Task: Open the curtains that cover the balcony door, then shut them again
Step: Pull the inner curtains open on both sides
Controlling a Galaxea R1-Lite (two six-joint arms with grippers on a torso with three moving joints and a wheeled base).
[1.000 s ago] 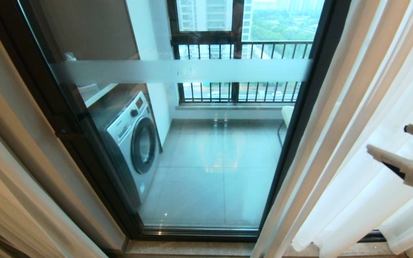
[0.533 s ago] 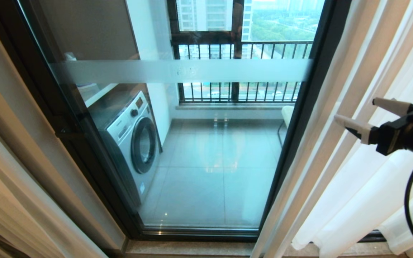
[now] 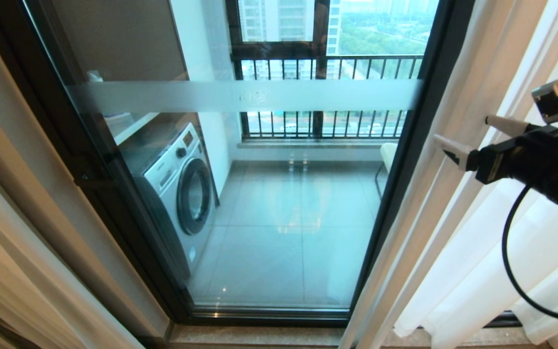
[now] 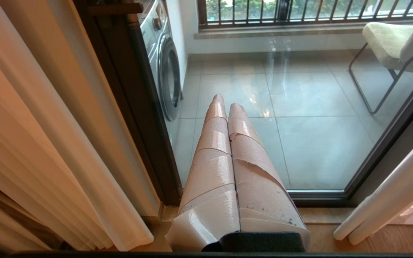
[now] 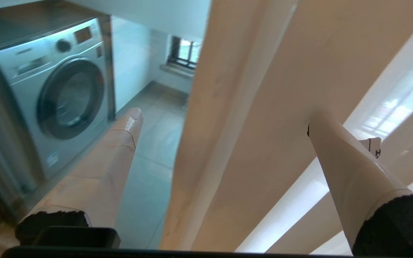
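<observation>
From the head camera I read no lettering anywhere; the frosted stripe across the balcony door carries only a faint mark. Behind the glass stand a grey washing machine at left and a black railing far off. The sheer curtains hang bunched at right, where my right gripper sits with taped fingers spread beside a beige fold.

Left wrist view: my left gripper has its tape-wrapped fingers pressed together, low before the glass, a cushioned chair beyond.

Right wrist view: the open fingers straddle a smooth beige fold.
</observation>
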